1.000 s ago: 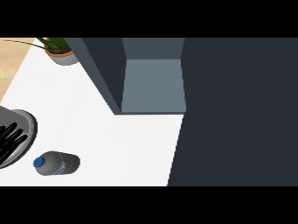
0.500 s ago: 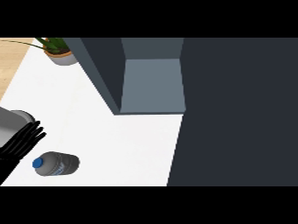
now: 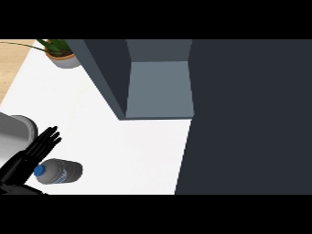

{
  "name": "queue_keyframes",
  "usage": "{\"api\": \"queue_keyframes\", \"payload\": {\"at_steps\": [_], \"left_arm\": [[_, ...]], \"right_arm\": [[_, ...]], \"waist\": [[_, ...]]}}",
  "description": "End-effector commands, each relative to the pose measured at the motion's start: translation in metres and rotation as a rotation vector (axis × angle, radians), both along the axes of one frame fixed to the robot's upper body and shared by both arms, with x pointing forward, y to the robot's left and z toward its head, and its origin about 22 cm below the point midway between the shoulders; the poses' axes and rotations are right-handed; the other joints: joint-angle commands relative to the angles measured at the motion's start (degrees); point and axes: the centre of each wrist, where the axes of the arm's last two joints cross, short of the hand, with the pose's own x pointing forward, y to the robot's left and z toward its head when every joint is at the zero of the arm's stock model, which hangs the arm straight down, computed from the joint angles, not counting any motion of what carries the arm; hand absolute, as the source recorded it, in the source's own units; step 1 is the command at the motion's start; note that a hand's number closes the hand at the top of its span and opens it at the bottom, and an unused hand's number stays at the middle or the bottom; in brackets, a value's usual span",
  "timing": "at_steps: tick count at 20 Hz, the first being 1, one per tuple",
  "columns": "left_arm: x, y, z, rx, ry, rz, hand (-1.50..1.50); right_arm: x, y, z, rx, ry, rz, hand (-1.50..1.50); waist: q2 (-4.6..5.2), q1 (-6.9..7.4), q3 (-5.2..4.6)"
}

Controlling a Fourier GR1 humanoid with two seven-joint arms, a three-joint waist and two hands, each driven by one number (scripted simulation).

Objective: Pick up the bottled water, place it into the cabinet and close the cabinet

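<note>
Bottle (image 3: 60, 171) stands upright on the white counter (image 3: 118, 146), low at the left of the head view, blue cap seen at its left toward the hand. Long axis appears to run roughly left to right across the view, tilted only slightly.

Left hand (image 3: 24, 163) sits at the cap end, its fingers (image 3: 47, 139) straight and spread, pointing up and to the right past the bottle's far side. Nothing is held. Palm appears to touch or overlap the cap; whether there is real contact cannot be told from this angle. Fingers are not curled round the body.

Right hand: no sign of it in the view. So the left is the only candidate for the pick, and it is already just beside the bottle.

Cabinet (image 3: 158, 89) stands up and to the right of the bottle, well apart from it, its open compartment showing a grey floor. Large dark panel (image 3: 253, 119) fills the right side, probably the open door, though this is a guess. Plant (image 3: 62, 54) in a pot sits at the far left corner, clear of the path.

Judgement: pick not yet made. The bottle body lies to the right of the palm, so the hand likely needs to shift right and close across the barrel, not the cap. An upright bottle may tip over if nudged.
</note>
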Motion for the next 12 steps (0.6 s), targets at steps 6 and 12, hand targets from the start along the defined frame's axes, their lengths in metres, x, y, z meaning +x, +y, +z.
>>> {"api": "queue_keyframes", "payload": {"at_steps": [6,12], "left_arm": [[-0.008,-0.018,-0.045,-0.099,-0.054,-0.031,-1.50],[0.009,-0.036,-0.058,-0.141,-0.087,0.012,-1.50]], "right_arm": [[-0.020,-0.011,0.014,-0.023,-0.052,-0.068,-1.50],[-0.017,-0.009,0.017,-0.023,-0.055,-0.059,-1.50]], "waist": [[-0.02,-0.39,-0.01],[0.06,-0.56,-0.06]]}}
